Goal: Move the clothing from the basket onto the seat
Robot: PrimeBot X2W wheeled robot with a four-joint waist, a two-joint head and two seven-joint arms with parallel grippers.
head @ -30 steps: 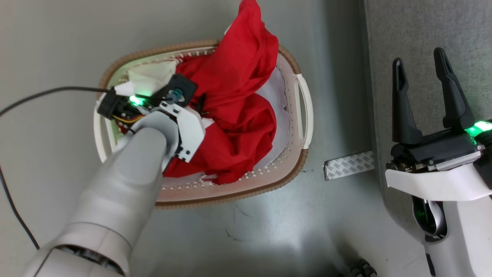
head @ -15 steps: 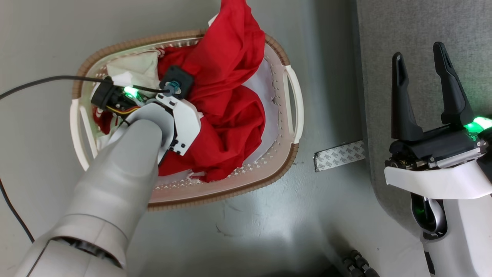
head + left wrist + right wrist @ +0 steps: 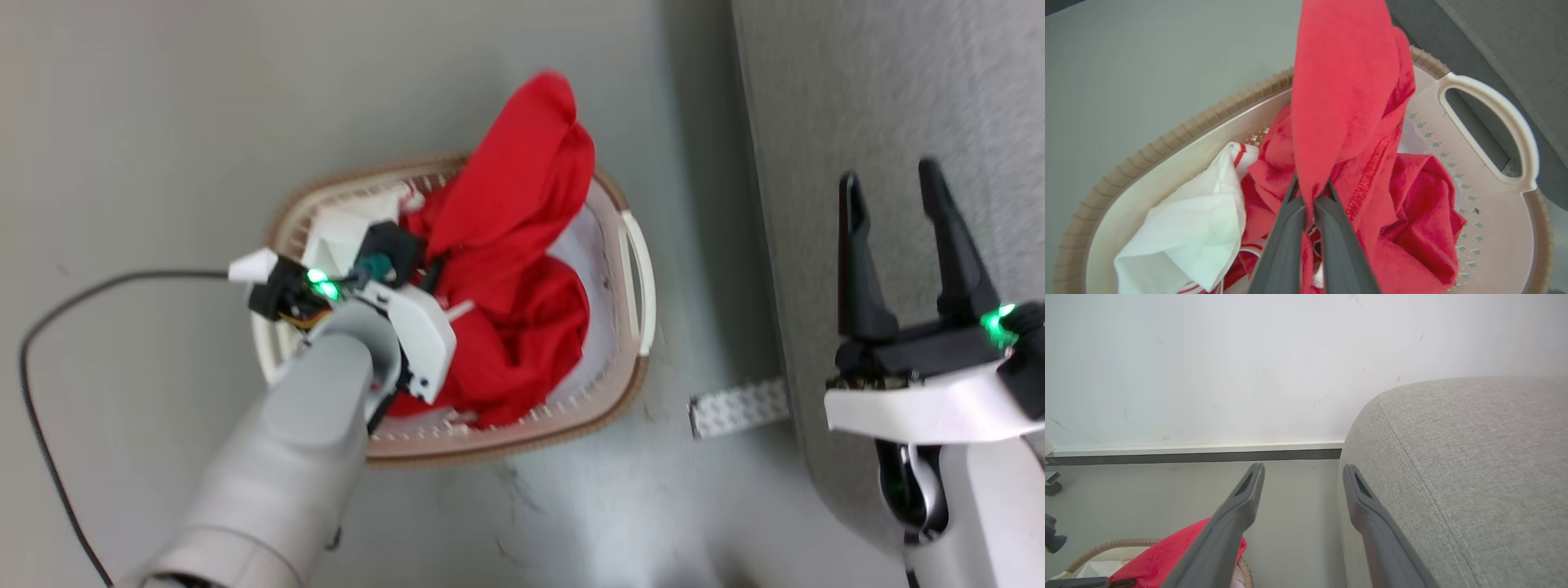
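Your left gripper (image 3: 1310, 192) has clamped shut on a fold of the red clothing (image 3: 1343, 81), which rises past its tips above the basket (image 3: 1167, 139); a second ago it stood open. Your right gripper (image 3: 888, 171) gapes wide and empty at the edge of the seat (image 3: 898, 82).

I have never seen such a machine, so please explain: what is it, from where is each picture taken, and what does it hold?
It is a wheeled robot with two arms, each ending in a two-fingered gripper. One picture looks down from its head; the other two look along each gripper, from wrist cameras. On the grey floor stands a basket with red clothing and a white cloth inside, beside a large grey seat. The left gripper is shut on a fold of the red clothing. The right gripper is open, holds nothing, and hangs near the seat.
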